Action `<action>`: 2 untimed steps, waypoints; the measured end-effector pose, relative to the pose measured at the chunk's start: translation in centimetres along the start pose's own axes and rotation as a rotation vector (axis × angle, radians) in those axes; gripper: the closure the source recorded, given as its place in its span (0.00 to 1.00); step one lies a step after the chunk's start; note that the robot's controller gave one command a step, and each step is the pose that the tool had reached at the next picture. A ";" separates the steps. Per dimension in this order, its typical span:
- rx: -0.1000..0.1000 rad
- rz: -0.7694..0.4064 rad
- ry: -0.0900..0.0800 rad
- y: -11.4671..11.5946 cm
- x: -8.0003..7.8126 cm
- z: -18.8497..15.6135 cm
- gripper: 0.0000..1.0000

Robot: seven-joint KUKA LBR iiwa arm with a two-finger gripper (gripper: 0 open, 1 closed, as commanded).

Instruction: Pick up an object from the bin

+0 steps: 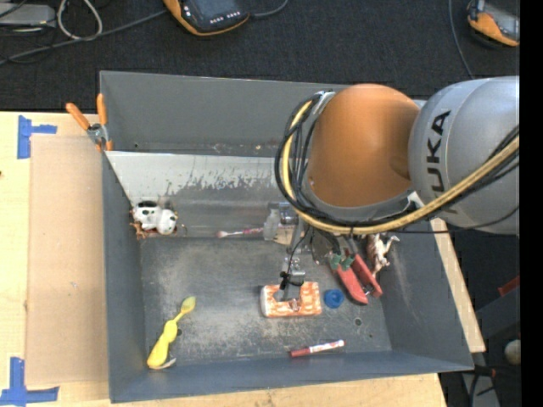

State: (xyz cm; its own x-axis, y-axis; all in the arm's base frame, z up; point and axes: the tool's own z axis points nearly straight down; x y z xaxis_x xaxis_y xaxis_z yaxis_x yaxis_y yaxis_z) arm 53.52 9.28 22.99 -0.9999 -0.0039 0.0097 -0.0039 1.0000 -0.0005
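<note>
The end effector (293, 283) hangs low inside the grey metal bin (229, 282), directly over the flat orange-and-white rectangular block (293, 303). The block lies on the bin floor, right of centre. The tip of the end effector overlaps the block's far edge. Whether it is released or clenched cannot be told, and nothing is seen grasped.

Adjacent items:
- A small blue round cap (333, 298) lies just beside the block's right end.
- A red elongated plastic tool (357, 281) lies right of the cap.
- A red-and-white pen (316, 348) lies near the front wall.
- A yellow plastic brush (170, 335) lies well apart, front left.
- A small white-and-black toy figure (155, 219) sits in the far left corner.

The arm's orange wrist cover (356, 147) overhangs the right rear of the bin.
</note>
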 end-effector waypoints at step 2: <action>-0.002 0.006 -0.010 -4.1 0.6 7.8 0.00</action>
State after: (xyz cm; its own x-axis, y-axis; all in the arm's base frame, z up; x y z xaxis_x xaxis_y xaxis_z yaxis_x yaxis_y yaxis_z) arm 52.84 5.21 15.23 -1.0000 0.0024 -0.0005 0.0024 1.0000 0.0014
